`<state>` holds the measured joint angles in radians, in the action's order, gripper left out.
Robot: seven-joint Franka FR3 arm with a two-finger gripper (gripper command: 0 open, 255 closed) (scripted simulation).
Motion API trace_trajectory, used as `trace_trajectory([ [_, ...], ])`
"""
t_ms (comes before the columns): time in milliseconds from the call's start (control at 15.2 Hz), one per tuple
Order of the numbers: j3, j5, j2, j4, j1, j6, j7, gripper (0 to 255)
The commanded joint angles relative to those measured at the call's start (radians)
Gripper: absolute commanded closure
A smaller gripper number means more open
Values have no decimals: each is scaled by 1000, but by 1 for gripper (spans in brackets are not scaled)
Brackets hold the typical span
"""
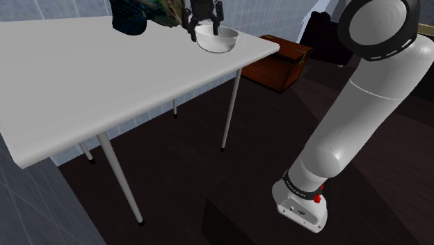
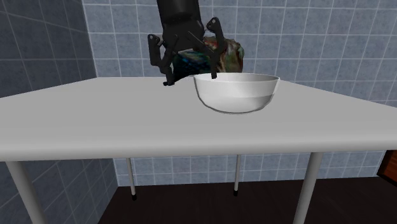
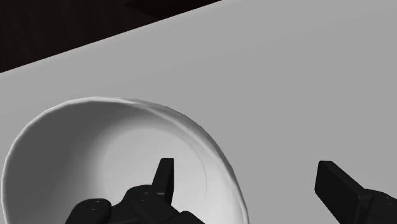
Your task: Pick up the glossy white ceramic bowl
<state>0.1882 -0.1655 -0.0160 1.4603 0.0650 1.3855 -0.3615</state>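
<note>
In the shoulder view I recorded the white bowl [image 1: 217,40] at top centre, near a corner of the white table [image 1: 104,76], with the black gripper [image 1: 205,30] at its rim. In the second exterior view the bowl sat right of centre and the gripper hung at its left rim. In the wrist view the fingers [image 3: 164,177] stood apart, released, one over the bowl's inside and the other outside its rim above the table.

The bowl [image 2: 236,94] is glossy white, the bench [image 2: 95,121] pale grey, the fingers [image 3: 343,188] black, an object [image 2: 226,57] mottled teal and brown, the wall tiles [image 2: 318,44] blue-grey.
</note>
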Motion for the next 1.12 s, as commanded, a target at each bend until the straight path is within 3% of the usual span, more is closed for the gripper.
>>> trace_trajectory([
  [0,-2,2,8,22,2,15,1,0],
  [66,-2,2,9,25,2,16,1,255],
  [660,-2,2,8,22,2,15,1,255],
  [1056,2,-9,-33,-113,-3,-80,9,255],
])
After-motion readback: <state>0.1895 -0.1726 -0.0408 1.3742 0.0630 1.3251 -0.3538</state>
